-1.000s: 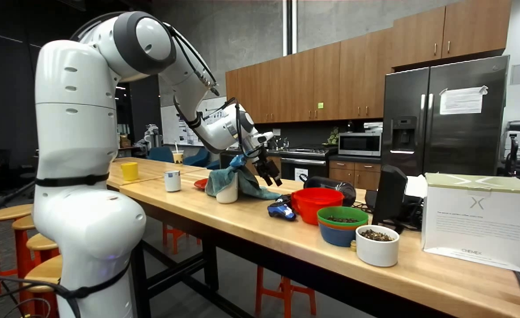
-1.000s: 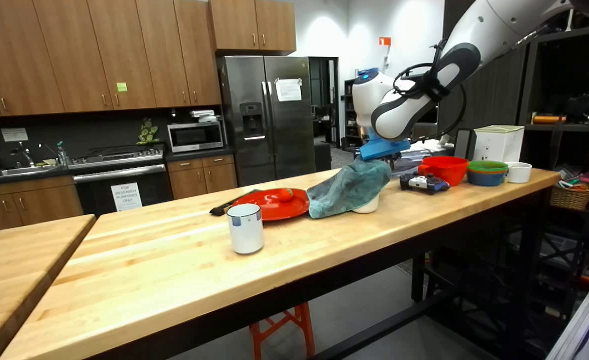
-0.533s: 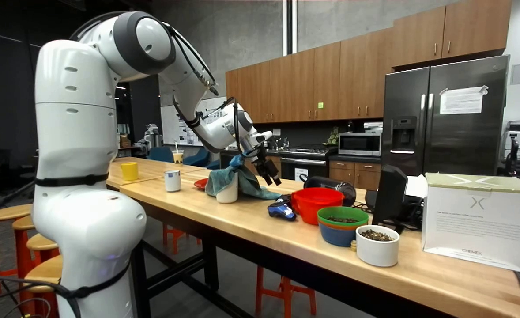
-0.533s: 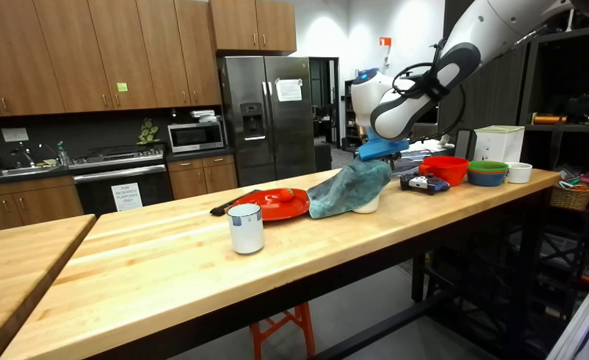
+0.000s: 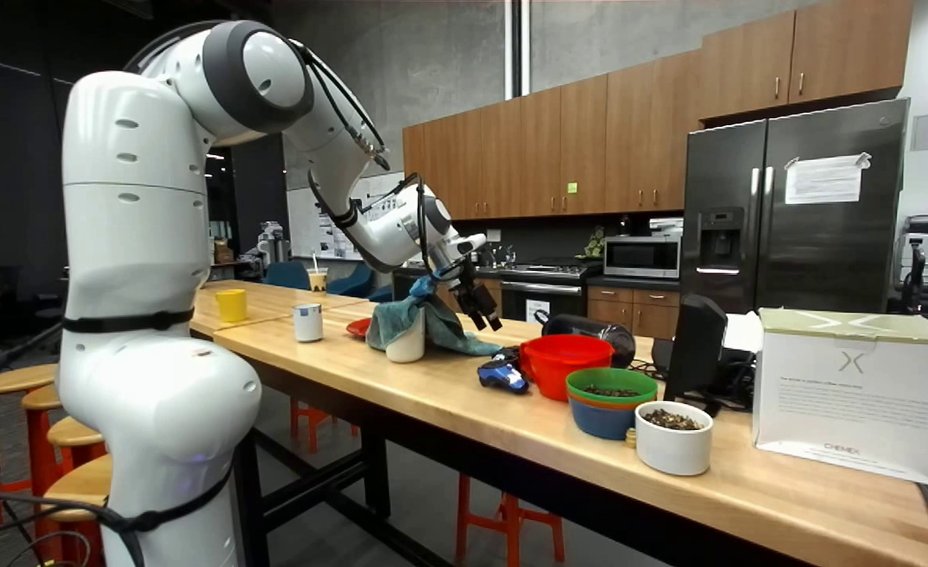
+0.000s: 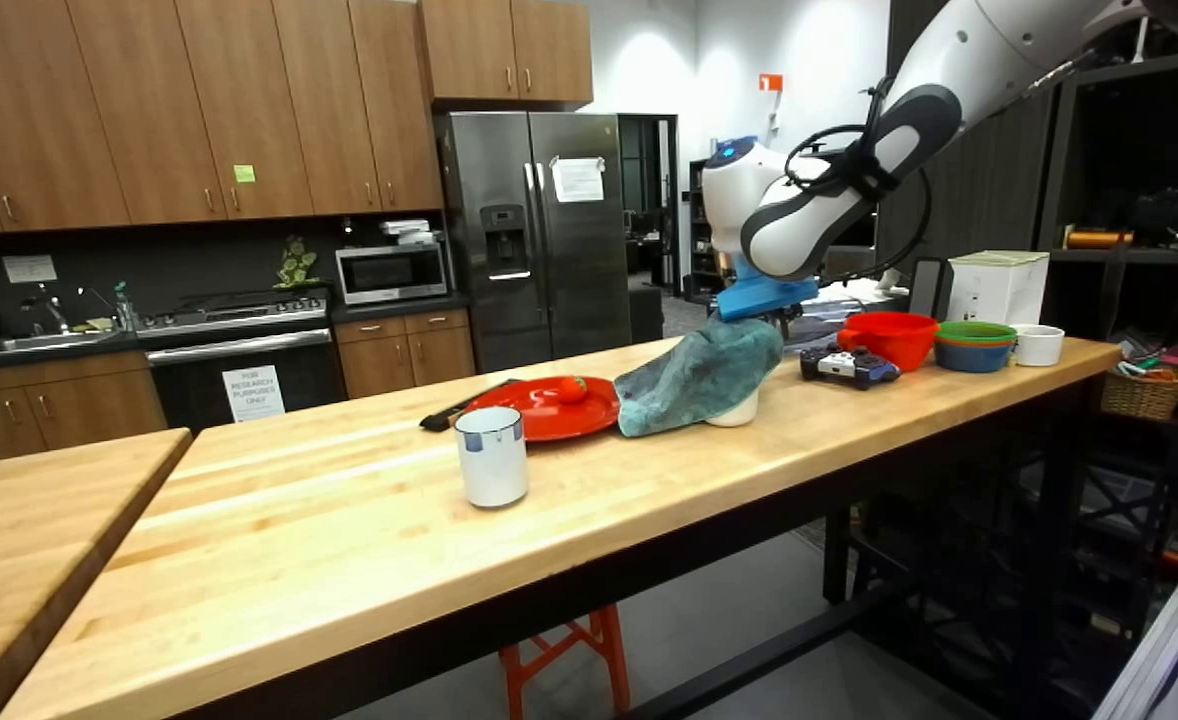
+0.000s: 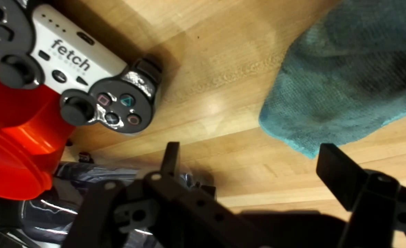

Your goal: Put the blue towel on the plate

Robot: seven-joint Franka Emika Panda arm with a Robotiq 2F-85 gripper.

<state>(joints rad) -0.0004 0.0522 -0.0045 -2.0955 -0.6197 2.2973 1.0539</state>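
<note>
The blue-green towel (image 5: 395, 321) is draped over a white container (image 5: 407, 346) on the table. In an exterior view the towel (image 6: 694, 375) hangs down beside the red plate (image 6: 539, 426), which holds a small red item (image 6: 572, 390). Only a sliver of the plate (image 5: 359, 327) shows in an exterior view, behind the towel. My gripper (image 5: 489, 323) is open and empty, pointing down above the table beside the towel. In the wrist view the towel (image 7: 344, 82) lies just beyond the right fingertip of my gripper (image 7: 249, 144); contact cannot be told.
A white mug (image 6: 492, 460) stands near the plate, and a black-handled utensil (image 6: 444, 417) lies behind it. A game controller (image 7: 82, 65), a red bowl (image 7: 10, 141) and a dark transparent jar (image 7: 44, 213) are close to my gripper. Stacked bowls (image 5: 610, 409) and a white bowl (image 5: 673, 450) stand farther along.
The arm has stayed still. The towel, plate and other objects have not visibly moved, and the gripper stays open.
</note>
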